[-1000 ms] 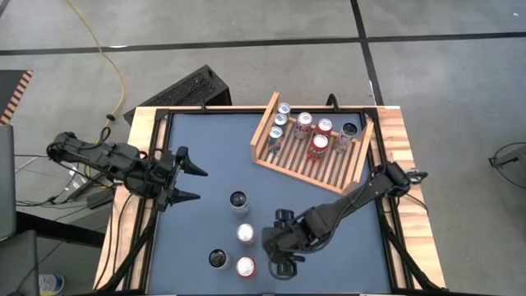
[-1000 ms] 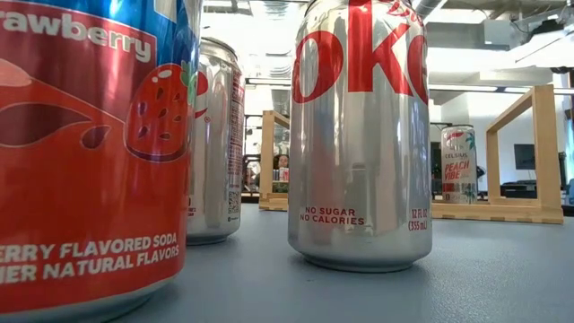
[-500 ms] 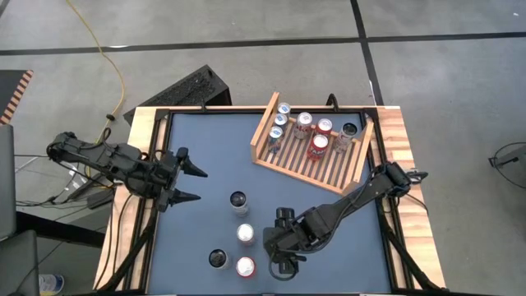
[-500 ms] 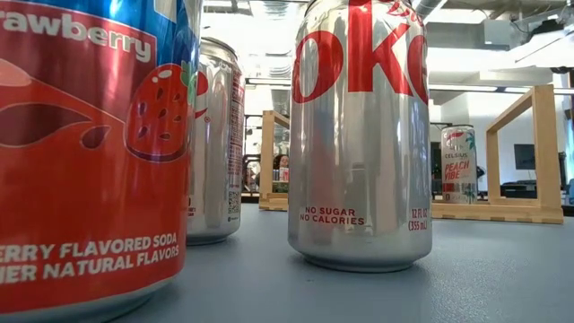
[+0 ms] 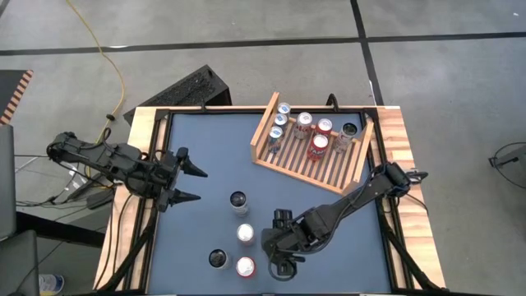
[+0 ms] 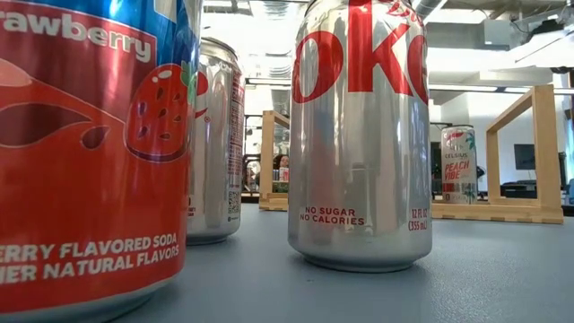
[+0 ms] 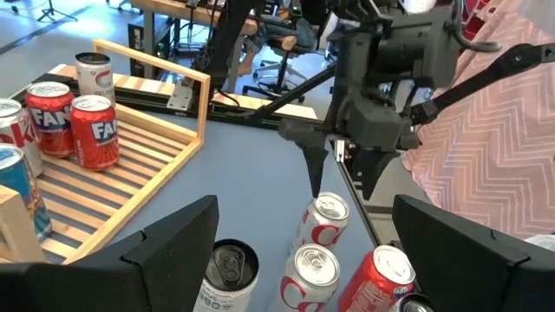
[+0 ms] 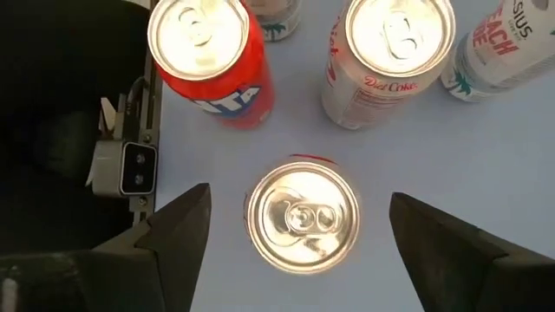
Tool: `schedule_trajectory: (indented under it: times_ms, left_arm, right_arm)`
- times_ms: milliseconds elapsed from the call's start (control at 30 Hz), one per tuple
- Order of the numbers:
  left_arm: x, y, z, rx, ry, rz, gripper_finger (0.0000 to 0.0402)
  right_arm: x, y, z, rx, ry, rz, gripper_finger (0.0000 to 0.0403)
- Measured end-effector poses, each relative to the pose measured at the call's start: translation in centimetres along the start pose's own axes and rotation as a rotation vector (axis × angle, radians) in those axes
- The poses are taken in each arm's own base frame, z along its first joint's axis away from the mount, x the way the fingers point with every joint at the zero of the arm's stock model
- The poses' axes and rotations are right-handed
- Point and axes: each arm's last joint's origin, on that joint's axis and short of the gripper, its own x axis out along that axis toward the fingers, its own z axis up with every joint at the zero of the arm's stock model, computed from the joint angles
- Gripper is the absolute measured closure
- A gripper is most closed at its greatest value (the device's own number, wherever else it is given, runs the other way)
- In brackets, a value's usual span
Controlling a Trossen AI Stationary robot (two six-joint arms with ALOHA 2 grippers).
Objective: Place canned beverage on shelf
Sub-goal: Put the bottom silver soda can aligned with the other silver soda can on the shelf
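While cans stay put, right claw (image 5: pixel 261 245) has widened.

left gripper (image 5: pixel 196 182) jaws spread, waiting, right gripper (image 5: pixel 276 265) pointing down, jaws apart

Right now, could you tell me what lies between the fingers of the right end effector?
A silver Coke can stands upright between the open fingers of the right end effector, untouched; the right wrist view shows it from above.
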Motion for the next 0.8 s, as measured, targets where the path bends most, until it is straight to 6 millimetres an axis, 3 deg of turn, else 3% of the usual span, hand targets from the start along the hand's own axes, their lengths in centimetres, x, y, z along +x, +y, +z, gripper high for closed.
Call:
schedule_trajectory:
  times_ms: [533, 667, 800]
  left_arm:
    - [0.0, 0.1, -0.2, -0.001, 0.02, 0.007, 0.0068]
    - [0.0, 0.1, -0.2, -0.002, 0.02, 0.007, 0.0068]
    - [0.0, 0.1, -0.2, -0.002, 0.02, 0.006, 0.0068]
  right_arm:
    - [3.6, -0.1, -0.2, 0.006, 0.071, 0.003, 0.0076]
    - [5.5, -0.2, -0.8, 0.006, 0.131, -0.018, 0.0076]
    - [6.0, -0.6, -1.3, 0.073, 0.208, -0.026, 0.0077]
